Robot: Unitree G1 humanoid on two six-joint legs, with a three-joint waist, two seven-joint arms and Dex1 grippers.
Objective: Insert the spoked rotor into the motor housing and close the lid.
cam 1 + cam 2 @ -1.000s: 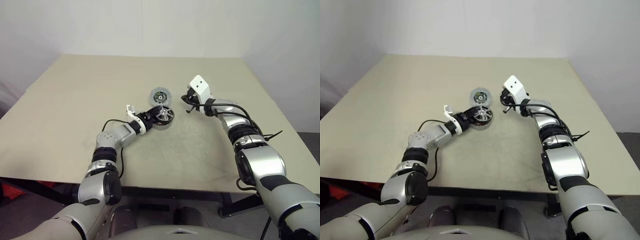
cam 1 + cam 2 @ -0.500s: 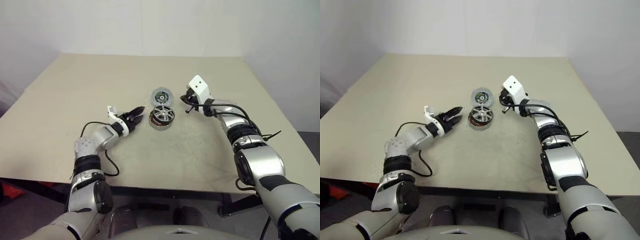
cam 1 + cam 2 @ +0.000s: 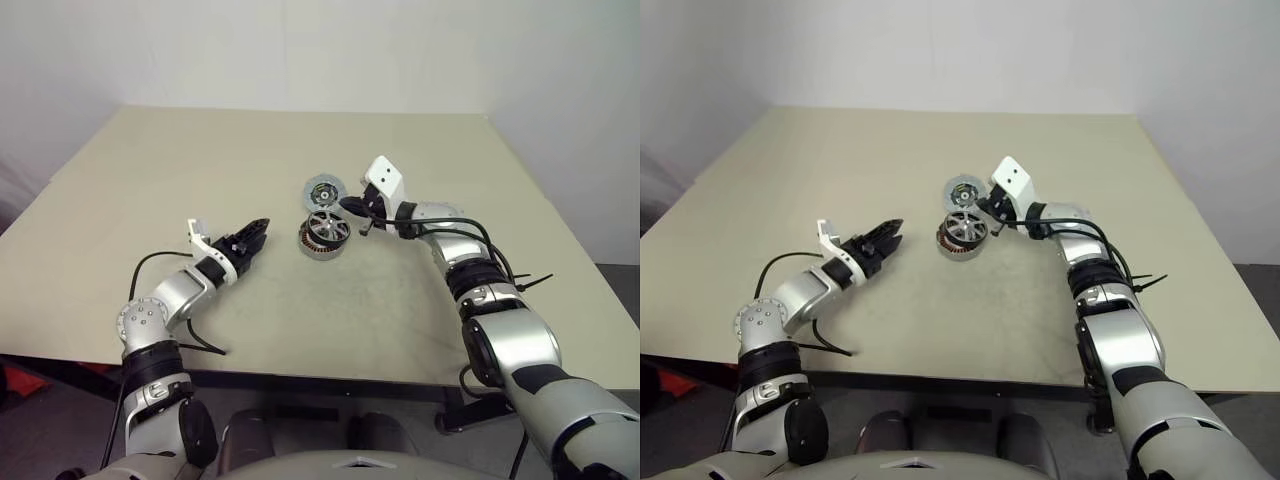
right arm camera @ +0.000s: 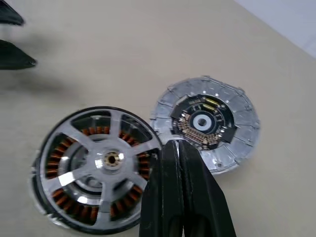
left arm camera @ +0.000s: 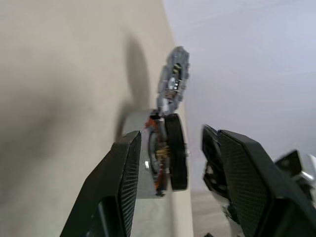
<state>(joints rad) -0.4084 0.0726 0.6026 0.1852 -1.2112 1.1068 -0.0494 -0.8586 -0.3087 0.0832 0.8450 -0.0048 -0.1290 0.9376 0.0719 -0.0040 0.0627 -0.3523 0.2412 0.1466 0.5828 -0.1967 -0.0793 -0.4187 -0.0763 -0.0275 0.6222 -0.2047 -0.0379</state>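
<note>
Rotor (image 4: 109, 160) sits tilted and raised on the housing (image 3: 324, 233), its silver spokes on top with copper windings showing between them, so I judge the insertion unfinished and the lid (image 3: 322, 189) a later job. The housing stands upright near the middle of the table (image 3: 120, 180), and the lid lies flat just behind it, circuit side up, very close to it or touching.

My left gripper (image 3: 251, 238) hangs off to the housing's left, well apart from it, released, fingers spread and gripping nothing. In its wrist view the housing shows framed between the two black fingers, so it points at the housing and could brace it if the lid needs pressing.

My right gripper (image 4: 178, 163) is clenched tight on nothing, its joined tips hovering low over the seam between housing and lid. Whether they touch either part I cannot tell. I read that pose as a closed-finger poke, set to nudge or tip the lid rather than pinch it.

My worry: a push could skid the lid, since nothing is steadying the parts.
</note>
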